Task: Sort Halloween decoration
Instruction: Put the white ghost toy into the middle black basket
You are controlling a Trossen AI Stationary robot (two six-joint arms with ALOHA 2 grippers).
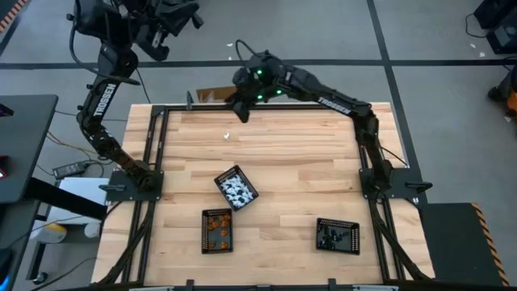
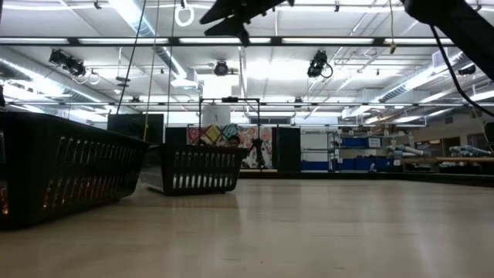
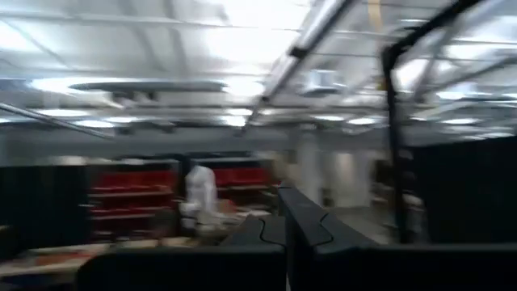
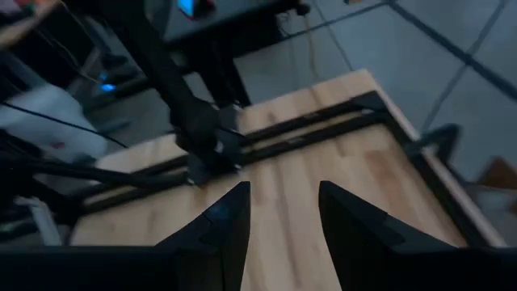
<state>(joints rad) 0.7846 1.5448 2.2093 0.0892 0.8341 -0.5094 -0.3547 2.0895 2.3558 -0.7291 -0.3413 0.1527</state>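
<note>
High view shows my right gripper (image 1: 241, 113) raised over the far edge of the table (image 1: 299, 162), fingers (image 4: 230, 222) spread apart with nothing between them. A tiny white decoration piece (image 1: 227, 136) lies on the bare wood near it. Three black trays sit nearer the front: one with white pieces (image 1: 236, 188), one with orange pieces (image 1: 216, 230), one with black pieces (image 1: 337, 235). My left gripper (image 1: 161, 32) hangs beyond the table's far left corner; I cannot tell its finger state.
</note>
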